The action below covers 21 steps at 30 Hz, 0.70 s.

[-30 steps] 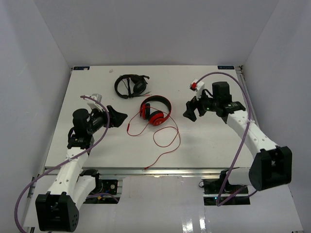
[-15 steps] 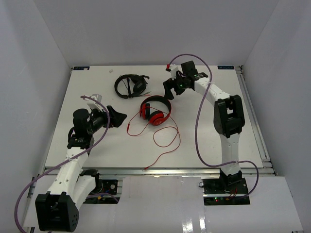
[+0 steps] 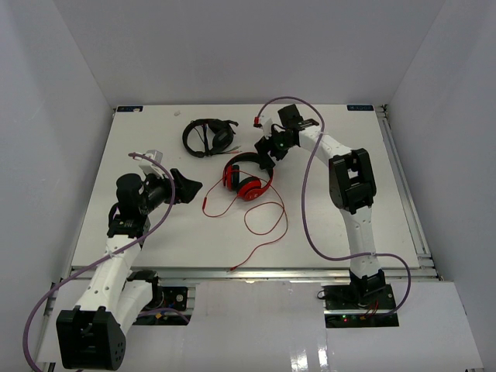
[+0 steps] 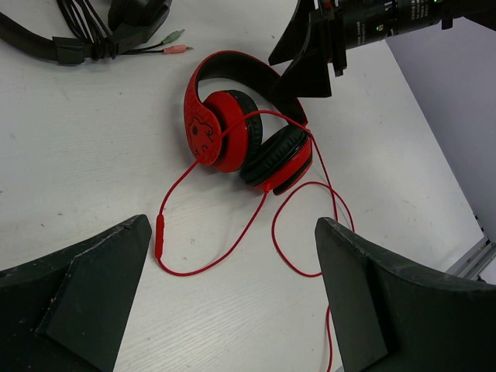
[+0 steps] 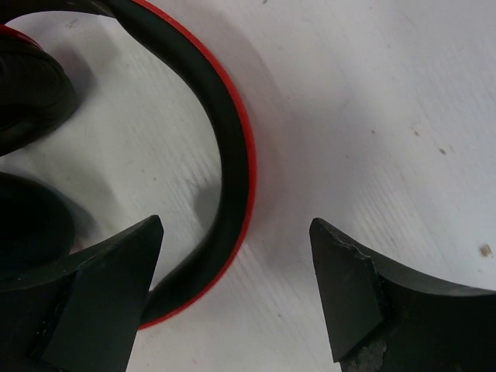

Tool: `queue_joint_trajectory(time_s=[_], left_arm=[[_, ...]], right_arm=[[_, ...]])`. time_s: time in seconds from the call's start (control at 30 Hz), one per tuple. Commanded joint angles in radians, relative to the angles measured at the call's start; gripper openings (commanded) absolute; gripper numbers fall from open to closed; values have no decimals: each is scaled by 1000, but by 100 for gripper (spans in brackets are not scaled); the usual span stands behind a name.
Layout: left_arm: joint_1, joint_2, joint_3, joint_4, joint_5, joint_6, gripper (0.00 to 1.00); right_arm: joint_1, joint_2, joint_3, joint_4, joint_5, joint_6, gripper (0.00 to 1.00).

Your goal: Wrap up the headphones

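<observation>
Near the middle of the table (image 3: 194, 240) the red headphones (image 3: 248, 180) lie flat, their thin cable (image 3: 267, 229) looping toward the near edge. The right gripper (image 3: 268, 155) hangs over the headband, jaws spread either side of it, gripping nothing. The left gripper (image 3: 188, 186) stands wide open and empty, a little to their left. Black headphones (image 3: 208, 137) sit behind

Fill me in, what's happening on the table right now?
The right end effector is down at the red headphones, open, with the headband between its fingers but not yet gripped. The left end effector hangs open to the left, facing them and holding nothing. The cable lies loose on the table, not wrapped. Black headphones sit behind, untouched.
</observation>
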Motion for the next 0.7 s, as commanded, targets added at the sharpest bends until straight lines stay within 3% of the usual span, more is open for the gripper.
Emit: queue_joint_trajectory(time_s=[0.0,0.13,0.3,0.67], left_arm=[[-4,-10,30,-2,11,9,98],[-5,-13,31,-1,9,9,98],[-3,-18,31,-2,10,8,98],[-3,-16,11,35,41,-57,98]], right_arm=[[63,30,21,15,86,-7,80],[96,45,25,47,197,13,75],[97,43,11,49,221,1,64],[91,2,-59,43,162,-2,22]])
